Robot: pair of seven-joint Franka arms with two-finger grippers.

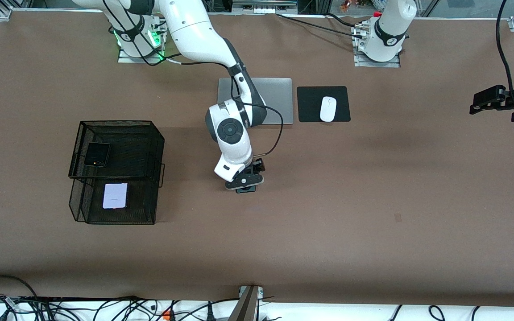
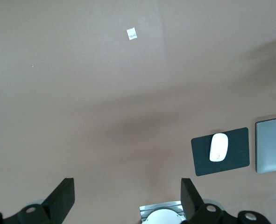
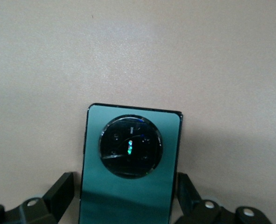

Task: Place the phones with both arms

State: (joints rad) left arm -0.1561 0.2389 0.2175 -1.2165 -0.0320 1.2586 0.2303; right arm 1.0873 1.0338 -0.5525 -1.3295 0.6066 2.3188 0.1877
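Note:
The dark green phone point(image 3: 128, 163) with a round camera ring lies flat on the table's middle and barely shows under the right hand in the front view point(image 1: 246, 190). My right gripper point(image 1: 244, 183) is low over it. Its fingers point(image 3: 62, 188) stand open on either side of the phone's long edges, with small gaps. The black flip phone point(image 1: 97, 154) lies in the upper tier of a black mesh basket point(image 1: 159, 147). The lilac-white phone point(image 1: 115, 195) lies in its lower tier. My left gripper point(image 1: 478, 104) waits open and empty in the air over the left arm's end of the table point(image 2: 128, 193).
A silver laptop point(image 1: 279, 96) lies closed near the robots' bases, partly under the right arm. Beside it a white mouse point(image 1: 328, 109) sits on a black pad point(image 1: 310, 104); both show in the left wrist view point(image 2: 218, 147). A small paper scrap point(image 2: 132, 33) lies on the table.

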